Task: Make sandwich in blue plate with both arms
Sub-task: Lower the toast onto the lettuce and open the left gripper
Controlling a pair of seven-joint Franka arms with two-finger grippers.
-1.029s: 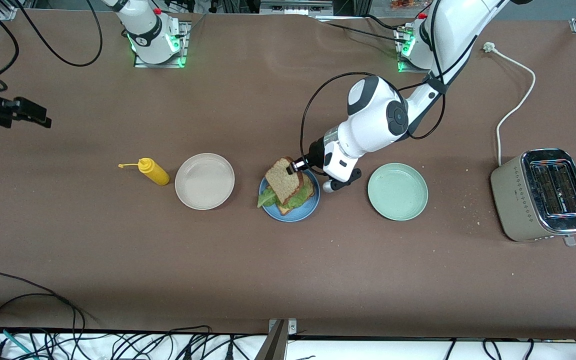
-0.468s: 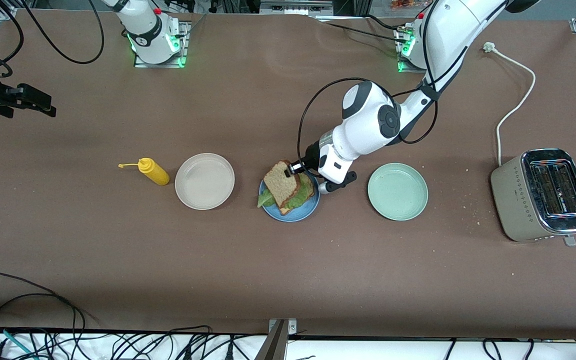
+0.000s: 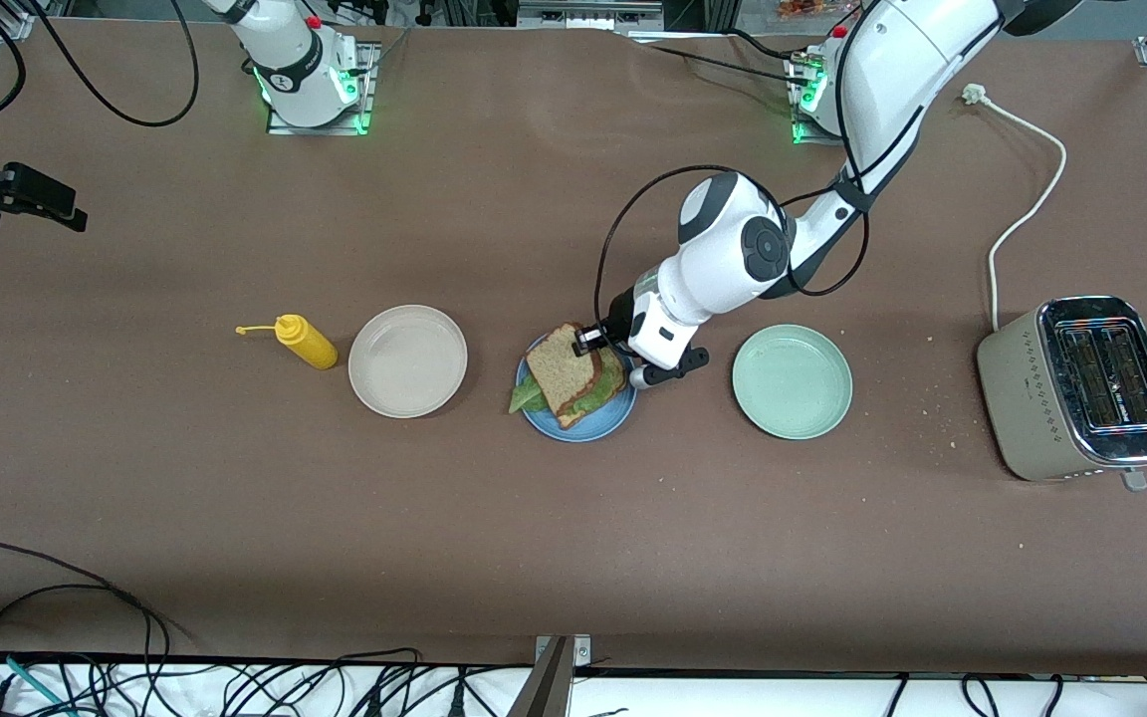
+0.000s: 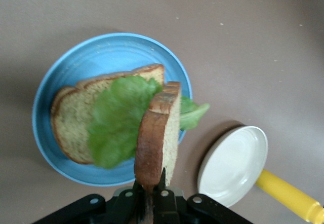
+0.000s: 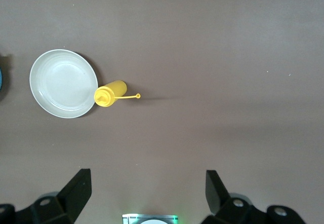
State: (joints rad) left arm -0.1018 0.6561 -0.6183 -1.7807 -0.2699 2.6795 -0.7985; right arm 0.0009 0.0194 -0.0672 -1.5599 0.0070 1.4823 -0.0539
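Observation:
The blue plate (image 3: 583, 432) (image 4: 101, 51) lies mid-table between two other plates. On it rests one toast slice (image 4: 71, 125) under a ruffled green lettuce leaf (image 3: 524, 396) (image 4: 119, 120). A second toast slice (image 3: 566, 366) (image 4: 158, 138) leans tilted on the lettuce, with my left gripper (image 3: 588, 342) (image 4: 151, 183) shut on its crust edge. My right gripper (image 3: 61, 211) (image 5: 147, 176) hangs open and holds nothing, high over the right arm's end of the table.
A beige plate (image 3: 407, 360) (image 5: 63, 83) and a yellow squeeze bottle (image 3: 305, 341) (image 5: 109, 95) lie toward the right arm's end. A pale green plate (image 3: 792, 381) and a toaster (image 3: 1081, 386) with its cord lie toward the left arm's end.
My left gripper has lowered the top slice onto the lettuce, flatter than before. The right gripper has drifted toward the table's edge at its own end.

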